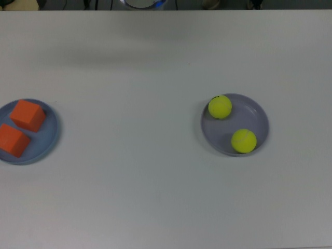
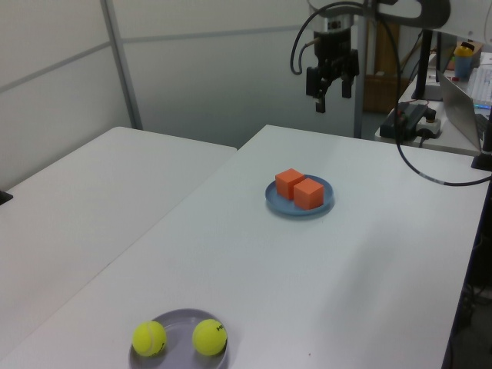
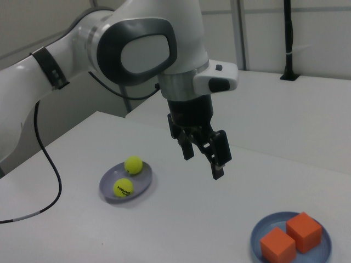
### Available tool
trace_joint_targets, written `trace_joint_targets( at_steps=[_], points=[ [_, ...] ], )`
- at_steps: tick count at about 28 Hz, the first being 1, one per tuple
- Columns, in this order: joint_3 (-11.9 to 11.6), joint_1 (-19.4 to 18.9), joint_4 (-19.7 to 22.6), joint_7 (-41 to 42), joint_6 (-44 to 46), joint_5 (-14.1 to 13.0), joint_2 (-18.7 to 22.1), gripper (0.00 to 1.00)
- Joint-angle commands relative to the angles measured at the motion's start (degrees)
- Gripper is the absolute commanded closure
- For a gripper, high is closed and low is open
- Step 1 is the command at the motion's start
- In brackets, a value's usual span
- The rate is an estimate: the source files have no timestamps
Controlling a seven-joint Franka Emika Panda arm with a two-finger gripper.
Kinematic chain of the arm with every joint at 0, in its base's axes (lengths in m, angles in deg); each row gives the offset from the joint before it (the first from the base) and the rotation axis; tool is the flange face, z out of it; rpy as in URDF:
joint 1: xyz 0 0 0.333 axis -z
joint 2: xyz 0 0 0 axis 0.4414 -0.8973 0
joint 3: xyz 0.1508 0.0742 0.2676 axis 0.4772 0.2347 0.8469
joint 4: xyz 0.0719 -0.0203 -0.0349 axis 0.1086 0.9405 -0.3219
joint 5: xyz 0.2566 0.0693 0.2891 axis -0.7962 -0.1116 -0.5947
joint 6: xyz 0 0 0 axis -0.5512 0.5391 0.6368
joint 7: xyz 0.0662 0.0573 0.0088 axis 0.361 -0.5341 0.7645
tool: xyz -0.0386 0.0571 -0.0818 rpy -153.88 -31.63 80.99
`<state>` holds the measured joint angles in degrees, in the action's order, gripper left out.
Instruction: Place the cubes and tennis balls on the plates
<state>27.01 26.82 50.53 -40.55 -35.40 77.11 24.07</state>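
On the white table (image 1: 155, 197) of the top view, two plates are seen well apart. The light blue plate (image 1: 45, 142) lies at the top view's left edge, partly cut off, and both orange cubes rest on it: one cube (image 1: 28, 114) toward the back, the other cube (image 1: 12, 140) in front of it, the two touching or nearly so. The lavender plate (image 1: 257, 116) sits toward the top view's right, and it carries both tennis balls: one ball (image 1: 220, 107) near the rim at the back left, the other ball (image 1: 243, 140) near the front rim, the two apart. Almost no part of the arm is shown in the top view.

Across the left view, the blue plate (image 2: 283, 203) with its cubes is seen in the middle of the table, and the lavender plate (image 2: 178, 321) with its balls at the bottom edge. The gripper (image 2: 332, 81) is held high above the table's far edge, up and behind the blue plate, with its fingers spread and nothing between them.

Through the right view, the gripper (image 3: 204, 157) hangs in the foreground, pointing down, its fingers parted and empty. The lavender plate (image 3: 109, 181) with two balls is seen at the right view's left, and the blue plate (image 3: 323, 241) with two cubes at the lower right.
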Motion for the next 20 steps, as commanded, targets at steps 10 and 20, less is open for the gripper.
trace_joint_targets(
  at_steps=[10, 20],
  points=[
    [-0.22, 0.34, 1.76, -0.78, 5.55, -2.0, 5.07, 0.0],
    [-0.13, 1.84, 1.67, -0.77, 5.46, -2.09, 5.07, 0.0]
  ],
)
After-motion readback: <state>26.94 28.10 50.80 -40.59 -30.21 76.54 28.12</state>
